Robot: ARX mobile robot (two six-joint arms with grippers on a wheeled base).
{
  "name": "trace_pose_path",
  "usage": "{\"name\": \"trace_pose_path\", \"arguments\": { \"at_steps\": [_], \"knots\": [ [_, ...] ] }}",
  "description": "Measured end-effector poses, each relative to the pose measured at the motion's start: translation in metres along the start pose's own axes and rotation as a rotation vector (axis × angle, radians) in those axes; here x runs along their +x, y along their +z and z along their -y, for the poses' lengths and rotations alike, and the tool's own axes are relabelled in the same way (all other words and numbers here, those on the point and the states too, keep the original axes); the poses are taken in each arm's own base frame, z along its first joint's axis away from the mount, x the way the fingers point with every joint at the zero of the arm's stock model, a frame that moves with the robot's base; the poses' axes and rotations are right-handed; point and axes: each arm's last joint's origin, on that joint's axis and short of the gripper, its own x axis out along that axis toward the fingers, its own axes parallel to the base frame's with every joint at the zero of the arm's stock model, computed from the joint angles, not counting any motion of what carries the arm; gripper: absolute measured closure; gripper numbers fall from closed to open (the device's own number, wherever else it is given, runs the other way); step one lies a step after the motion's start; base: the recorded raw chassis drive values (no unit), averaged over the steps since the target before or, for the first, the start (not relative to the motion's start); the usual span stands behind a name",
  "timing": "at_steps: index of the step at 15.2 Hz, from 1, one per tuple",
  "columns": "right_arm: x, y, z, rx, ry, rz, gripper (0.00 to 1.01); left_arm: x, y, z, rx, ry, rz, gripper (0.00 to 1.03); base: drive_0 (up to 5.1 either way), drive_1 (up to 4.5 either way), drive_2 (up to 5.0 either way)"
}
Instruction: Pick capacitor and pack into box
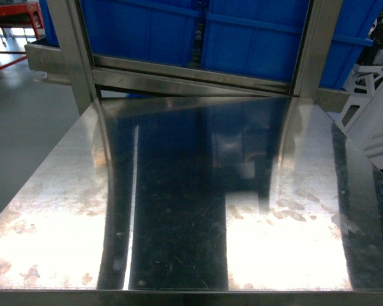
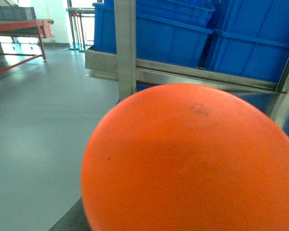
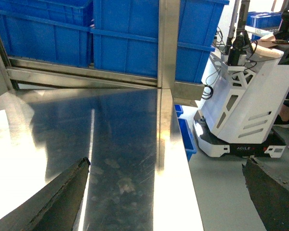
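Can't make out a capacitor, and no box in any view, so I can't judge direction, axis or nearer arm yet. Right gripper [image 3: 164,202] fingers wide apart over steel table [image 1: 51,242] right edge; left gripper hidden behind orange dome, can't tell if it's open or holding anything.

ahead of the right claw's dark fingers [image 3: 58,202], the table [image 3: 120,144] is shiny silver steel with pale blotches; blue bins [image 3: 135,33] beyond, grey floor [image 2: 33,120].
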Motion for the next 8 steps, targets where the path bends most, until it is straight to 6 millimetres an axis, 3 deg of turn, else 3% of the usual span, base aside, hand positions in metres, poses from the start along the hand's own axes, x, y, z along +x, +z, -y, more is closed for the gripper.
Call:
{"name": "trace_pose_path", "arguments": {
  "at_steps": [8],
  "knots": [
    [0.0000,0.0000,0.0000,0.000,0.000,0.000,0.03,0.0000,0.0000,0.0000,0.000,0.000,0.000,0.59,0.0,0.00,0.0]
  ]
}}
